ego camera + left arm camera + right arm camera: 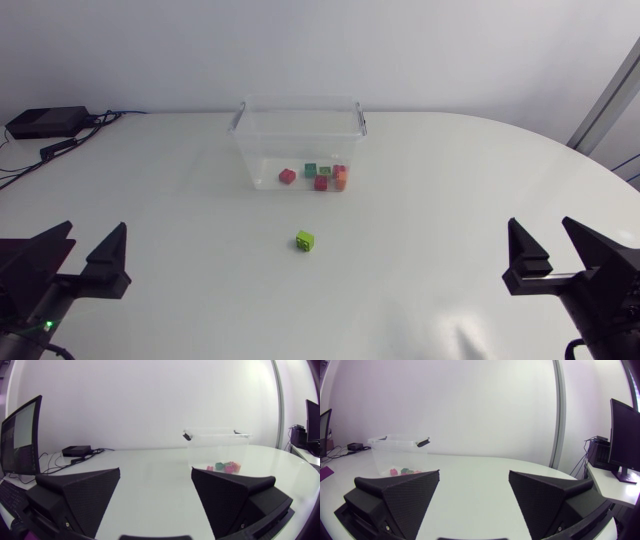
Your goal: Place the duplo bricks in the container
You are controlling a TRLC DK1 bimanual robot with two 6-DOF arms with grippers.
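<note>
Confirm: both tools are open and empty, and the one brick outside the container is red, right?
No: that brick is green, not red. The head view shows it on the table in front of the container. The left tool and right tool are open and empty, as you said.

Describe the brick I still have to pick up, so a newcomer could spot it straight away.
Find the clear container at the far middle of the white table. In front of it, on bare tabletop, lies one small brick. It alone is lime green and outside; the red, teal and orange bricks sit inside.
</note>
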